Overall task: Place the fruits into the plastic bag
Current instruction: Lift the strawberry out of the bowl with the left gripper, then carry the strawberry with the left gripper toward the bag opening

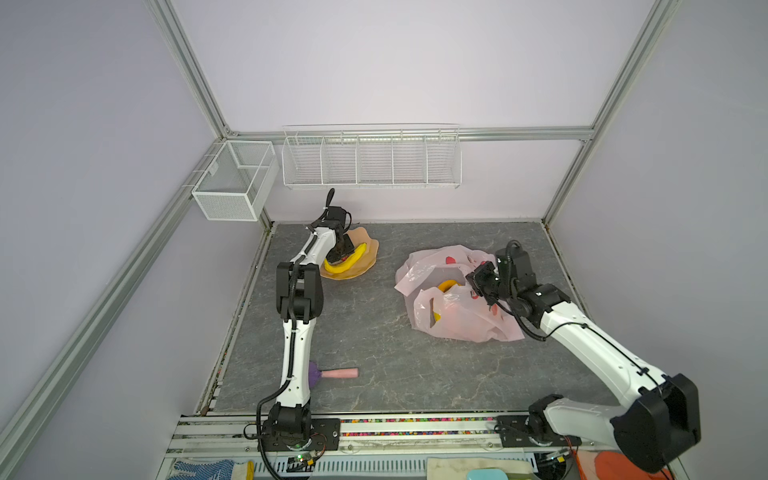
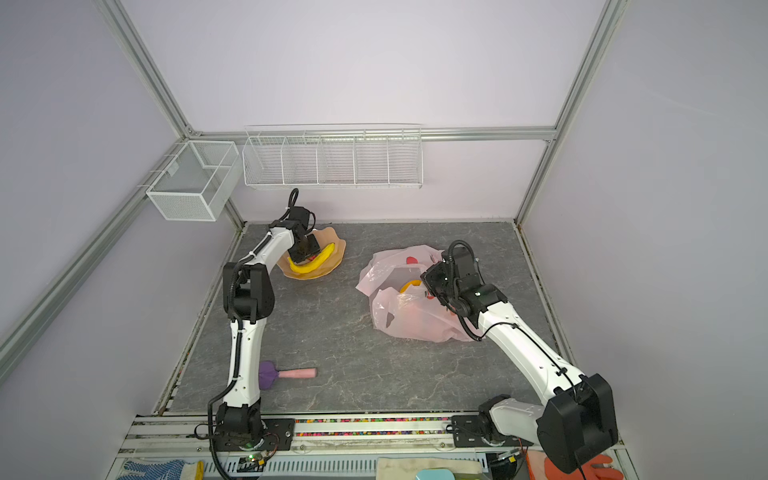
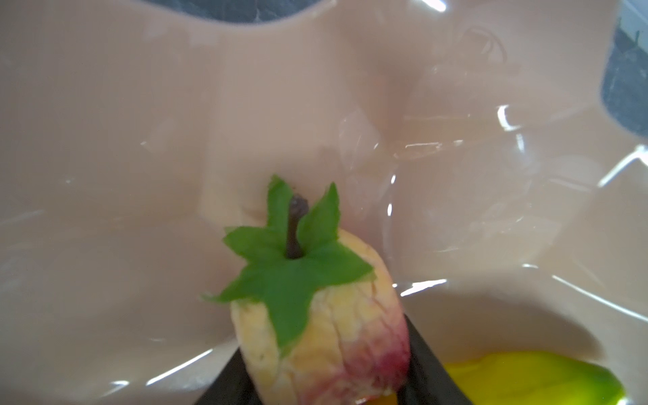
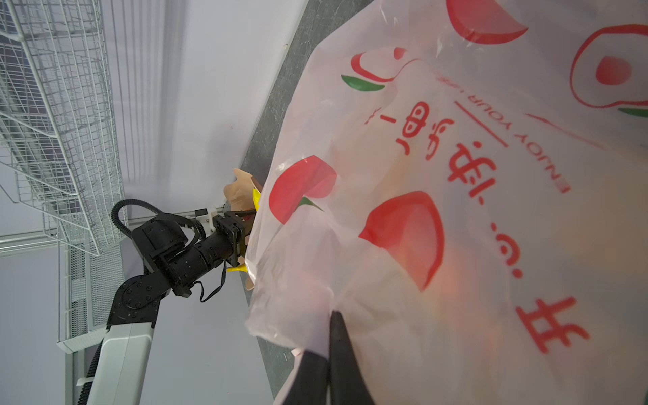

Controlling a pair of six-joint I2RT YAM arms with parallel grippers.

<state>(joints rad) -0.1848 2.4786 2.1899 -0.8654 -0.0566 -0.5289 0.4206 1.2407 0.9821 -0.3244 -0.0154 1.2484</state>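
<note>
Nearest the arms' bases, the purple-headed utensil (image 1: pixel 340 372) lay on the surface (image 1: pixel 374 332), no part of the job. Beyond it and to the right, the plastic bag (image 1: pixel 457 320) sat slumped, its opening seemingly facing up and leftward, with a yellow fruit (image 1: pixel 446 285) showing inside. The right fingers (image 4: pixel 342 357) were pressed together on a fold of film at the bag's rim, apparently propping that opening. Farthest back on the left, in the peach scalloped bowl (image 1: pixel 370 253), the left fingers (image 3: pixel 427 371) were closed against both flanks of a blushed toy fruit (image 3: pixel 336 326). Its stem pointed away from the wrist, and a banana (image 1: pixel 353 257) lay beside it. The carry would likely run rightward and slightly nearer, from bowl to opening.
</note>
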